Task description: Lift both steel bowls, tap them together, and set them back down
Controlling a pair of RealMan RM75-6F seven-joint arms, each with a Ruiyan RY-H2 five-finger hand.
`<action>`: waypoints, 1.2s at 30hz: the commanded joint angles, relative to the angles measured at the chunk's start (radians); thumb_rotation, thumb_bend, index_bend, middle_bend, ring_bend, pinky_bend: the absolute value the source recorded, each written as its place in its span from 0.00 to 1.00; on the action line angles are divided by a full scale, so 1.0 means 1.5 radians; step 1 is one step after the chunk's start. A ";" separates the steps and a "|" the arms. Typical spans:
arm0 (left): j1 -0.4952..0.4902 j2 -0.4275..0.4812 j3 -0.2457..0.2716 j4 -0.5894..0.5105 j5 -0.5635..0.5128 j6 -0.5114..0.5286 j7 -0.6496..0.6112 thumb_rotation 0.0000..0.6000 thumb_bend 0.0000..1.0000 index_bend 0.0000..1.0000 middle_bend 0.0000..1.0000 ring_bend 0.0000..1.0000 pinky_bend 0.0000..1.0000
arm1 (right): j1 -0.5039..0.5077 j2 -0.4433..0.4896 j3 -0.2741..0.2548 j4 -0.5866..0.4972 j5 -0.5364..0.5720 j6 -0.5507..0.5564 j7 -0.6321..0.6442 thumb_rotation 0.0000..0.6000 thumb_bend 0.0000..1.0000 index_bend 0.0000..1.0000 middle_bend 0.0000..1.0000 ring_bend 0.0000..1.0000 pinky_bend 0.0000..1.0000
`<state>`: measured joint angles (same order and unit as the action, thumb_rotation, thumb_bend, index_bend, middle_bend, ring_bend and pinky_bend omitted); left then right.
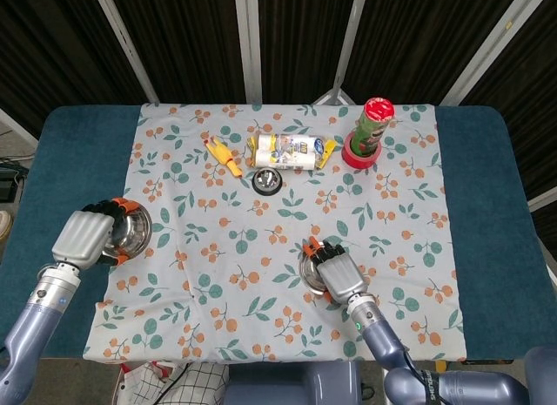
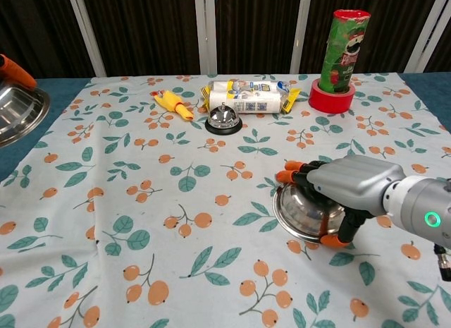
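Note:
One steel bowl point(image 1: 132, 230) is at the left edge of the flowered cloth point(image 1: 261, 248), and my left hand point(image 1: 83, 238) grips its rim from the outer side. In the chest view this bowl point(image 2: 17, 113) shows tilted at the frame's left edge under an orange fingertip point(image 2: 15, 69). The second steel bowl point(image 1: 312, 269) is at the front centre-right. My right hand point(image 1: 338, 274) covers it from the right. In the chest view the right hand point(image 2: 351, 186) clasps that bowl point(image 2: 304, 213) by its rim, tilted, just over the cloth.
At the back of the cloth stand a green chips can point(image 2: 344, 49) inside a red tape roll point(image 2: 330, 97), a wrapped packet point(image 2: 250, 95), a call bell point(image 2: 223, 118) and a yellow rubber chicken point(image 2: 173, 103). Blue table point(image 1: 487, 205) borders the cloth.

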<state>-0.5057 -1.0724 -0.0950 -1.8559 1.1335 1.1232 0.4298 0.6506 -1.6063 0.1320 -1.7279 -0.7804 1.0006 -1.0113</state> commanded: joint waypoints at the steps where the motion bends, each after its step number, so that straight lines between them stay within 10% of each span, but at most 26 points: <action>1: -0.002 -0.003 0.001 0.002 -0.005 -0.002 0.005 1.00 0.55 0.53 0.66 0.51 0.69 | 0.009 0.002 -0.005 0.000 0.001 0.009 0.003 1.00 0.31 0.46 0.26 0.32 0.67; 8: -0.004 -0.008 0.002 0.005 -0.011 -0.003 0.009 1.00 0.55 0.53 0.66 0.51 0.69 | 0.030 0.011 -0.016 -0.015 0.016 0.034 0.000 1.00 0.31 0.97 0.70 0.77 0.98; 25: -0.005 -0.023 0.006 0.012 0.016 0.006 0.004 1.00 0.56 0.55 0.68 0.51 0.70 | 0.035 0.048 -0.011 -0.076 -0.075 0.119 0.060 1.00 0.34 1.00 0.82 0.88 1.00; 36: 0.008 -0.118 0.003 0.139 0.187 0.090 -0.142 1.00 0.61 0.60 0.71 0.54 0.72 | -0.050 0.119 0.086 -0.122 -0.194 0.124 0.537 1.00 0.34 1.00 0.82 0.88 1.00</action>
<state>-0.4988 -1.2049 -0.0874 -1.7035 1.3552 1.2181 0.2741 0.6395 -1.4944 0.1727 -1.8739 -1.0198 1.2054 -0.5267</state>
